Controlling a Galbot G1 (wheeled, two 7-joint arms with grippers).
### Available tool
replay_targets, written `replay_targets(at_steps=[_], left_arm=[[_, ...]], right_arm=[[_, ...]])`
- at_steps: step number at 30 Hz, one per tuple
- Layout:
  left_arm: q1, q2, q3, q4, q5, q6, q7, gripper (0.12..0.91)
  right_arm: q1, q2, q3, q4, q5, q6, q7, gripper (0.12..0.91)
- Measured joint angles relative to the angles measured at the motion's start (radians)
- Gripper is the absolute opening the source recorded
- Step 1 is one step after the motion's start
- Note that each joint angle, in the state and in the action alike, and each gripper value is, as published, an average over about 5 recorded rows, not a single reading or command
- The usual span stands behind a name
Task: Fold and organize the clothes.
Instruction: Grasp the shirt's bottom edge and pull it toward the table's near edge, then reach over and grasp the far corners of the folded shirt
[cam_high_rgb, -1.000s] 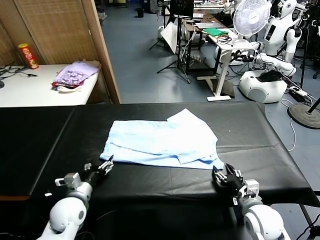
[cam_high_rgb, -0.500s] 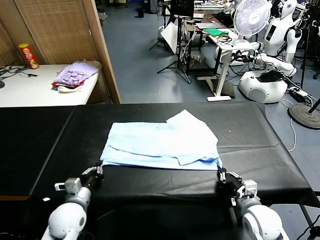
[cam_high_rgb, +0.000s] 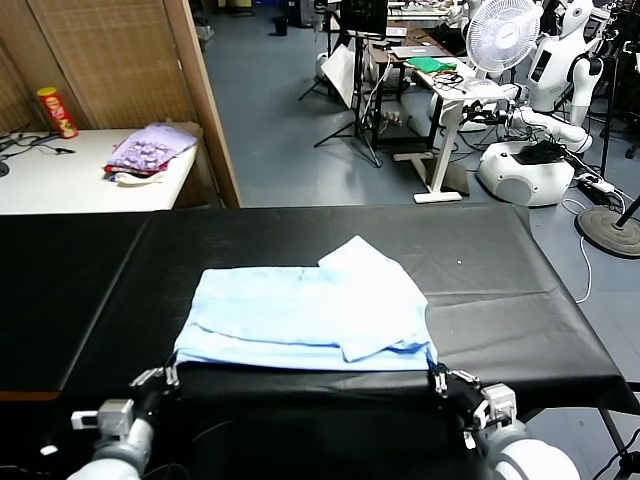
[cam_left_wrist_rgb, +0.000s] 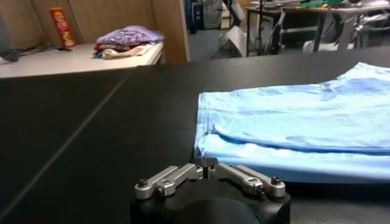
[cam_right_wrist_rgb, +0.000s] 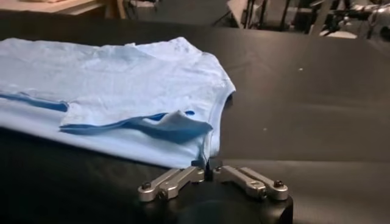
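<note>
The clothes are one pale sky-blue T-shirt (cam_high_rgb: 300, 315), folded flat on the black table (cam_high_rgb: 510, 300) with a sleeve flap lying on top. Its near hem lies close to the table's front edge. My left gripper (cam_high_rgb: 165, 378) sits at the shirt's near left corner. In the left wrist view the left gripper (cam_left_wrist_rgb: 207, 168) has its fingers together on the corner of the T-shirt (cam_left_wrist_rgb: 292, 128). My right gripper (cam_high_rgb: 437, 378) is at the near right corner. In the right wrist view the right gripper (cam_right_wrist_rgb: 207, 169) is pinched on the hem corner of the T-shirt (cam_right_wrist_rgb: 109, 85).
A lilac-purple heap of cloth (cam_high_rgb: 150, 148) and a red can (cam_high_rgb: 57, 110) lie on a white side table (cam_high_rgb: 60, 185) at the far left. A wooden partition (cam_high_rgb: 205, 100) stands behind it. Desks, a fan (cam_high_rgb: 503, 35) and another robot (cam_high_rgb: 560, 60) are beyond the table.
Both grippers have closed on the shirt's near corners and drawn back toward me. The shirt has slid toward the front edge and a little to the left.
</note>
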Motion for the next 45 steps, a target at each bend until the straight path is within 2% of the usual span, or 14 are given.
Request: replay_targets(at_steps=[3,5,7,11,13,16,21,26,29,35,38,43,45], left_arm=[[0.027,0.01,-0.017,-0.03,-0.014,0.022,-0.013,0.401],[0.042,0.017,-0.028,-0.05,-0.031,0.034,-0.018,0.535],[0.051,0.023,-0.039,-0.07,-0.049,0.044,-0.021,0.635],[0.034,0.035,-0.064,-0.106,-0.094,0.058,-0.016,0.769],[0.0,0.046,-0.077,-0.109,-0.133,0.074,-0.013,0.794],[-0.096,0.074,-0.076,-0.082,-0.207,0.12,-0.025,0.797],[-0.319,0.136,-0.009,0.033,-0.323,0.181,-0.048,0.798],[-0.524,0.167,0.098,0.204,-0.41,0.232,-0.076,0.798],[-0.626,0.173,0.161,0.314,-0.428,0.262,-0.083,0.798],[-0.771,0.179,0.253,0.485,-0.432,0.29,-0.044,0.798],[-0.815,0.179,0.278,0.542,-0.433,0.292,-0.027,0.798],[-0.857,0.177,0.299,0.606,-0.421,0.29,0.022,0.798],[-0.868,0.173,0.303,0.627,-0.414,0.285,0.035,0.798]], right_arm=[[-0.015,-0.005,0.023,0.047,0.019,-0.011,-0.002,0.669],[-0.011,-0.009,0.041,0.073,0.04,-0.014,-0.004,0.74],[0.008,-0.015,0.054,0.085,0.057,-0.008,-0.006,0.783],[0.114,-0.025,0.046,0.047,0.066,0.017,0.005,0.797],[0.201,-0.024,0.02,-0.004,0.065,0.021,0.022,0.798],[0.359,-0.017,-0.046,-0.11,0.065,0.022,0.043,0.798],[0.645,0.018,-0.194,-0.352,0.065,0.031,0.06,0.798],[0.857,0.062,-0.312,-0.586,0.065,0.031,0.053,0.798],[0.951,0.088,-0.369,-0.708,0.064,0.039,0.025,0.798],[1.074,0.138,-0.455,-0.891,0.052,0.051,-0.038,0.798],[1.113,0.163,-0.479,-0.958,0.039,0.051,-0.053,0.798],[1.148,0.203,-0.494,-1.035,0.026,0.049,-0.068,0.794],[1.154,0.218,-0.496,-1.053,0.023,0.047,-0.07,0.755]])
